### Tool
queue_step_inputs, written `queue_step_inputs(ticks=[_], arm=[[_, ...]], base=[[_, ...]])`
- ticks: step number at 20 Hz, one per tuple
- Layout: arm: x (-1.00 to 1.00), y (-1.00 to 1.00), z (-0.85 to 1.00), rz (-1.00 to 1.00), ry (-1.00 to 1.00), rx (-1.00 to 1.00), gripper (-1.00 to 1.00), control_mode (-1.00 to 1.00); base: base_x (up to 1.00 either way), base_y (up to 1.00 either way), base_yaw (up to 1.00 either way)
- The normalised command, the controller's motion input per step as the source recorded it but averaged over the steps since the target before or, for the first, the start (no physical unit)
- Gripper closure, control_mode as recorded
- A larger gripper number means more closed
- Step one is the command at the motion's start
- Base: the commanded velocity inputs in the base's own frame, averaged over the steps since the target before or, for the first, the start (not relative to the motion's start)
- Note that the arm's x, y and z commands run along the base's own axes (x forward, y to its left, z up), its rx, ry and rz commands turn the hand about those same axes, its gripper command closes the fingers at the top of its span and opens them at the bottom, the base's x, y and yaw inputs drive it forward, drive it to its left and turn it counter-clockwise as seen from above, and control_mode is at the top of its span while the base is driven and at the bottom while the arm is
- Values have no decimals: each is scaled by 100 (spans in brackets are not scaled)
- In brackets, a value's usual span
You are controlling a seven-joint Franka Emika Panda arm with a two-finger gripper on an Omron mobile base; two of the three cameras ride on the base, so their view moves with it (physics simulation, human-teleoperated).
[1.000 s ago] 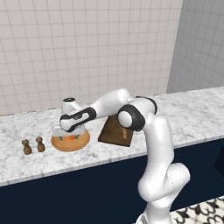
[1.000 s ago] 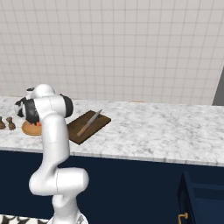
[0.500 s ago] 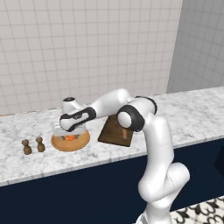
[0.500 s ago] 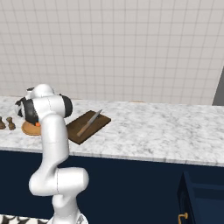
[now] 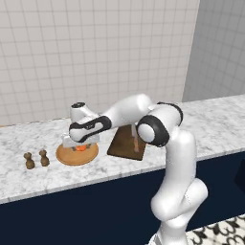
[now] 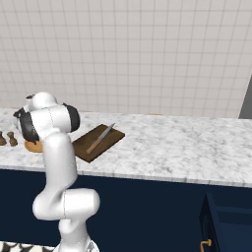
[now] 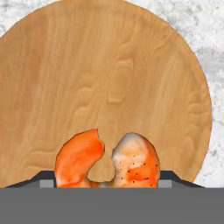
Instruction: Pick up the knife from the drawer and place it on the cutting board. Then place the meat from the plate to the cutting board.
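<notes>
Meat (image 7: 109, 159) held between the fingers (image 7: 107, 181), being lifted off the plate; next comes carrying it to the cutting board (image 5: 125, 143).

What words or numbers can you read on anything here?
None. No letters, numbers or signs can be read on anything.
The plate shows only wood grain.
The meat has tiny dark specks, not writing.
The board and knife are plain.
The two small brown shakers carry no label.
</notes>
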Motion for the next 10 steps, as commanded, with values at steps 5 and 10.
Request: queue_step_inputs(ticks=[5,10], arm=[[-53,-100,33,4,-8,-1,100,-100],[-1,-100,46,0,-1,0,100,-100]], base=[[0,0,0],[0,0,0]])
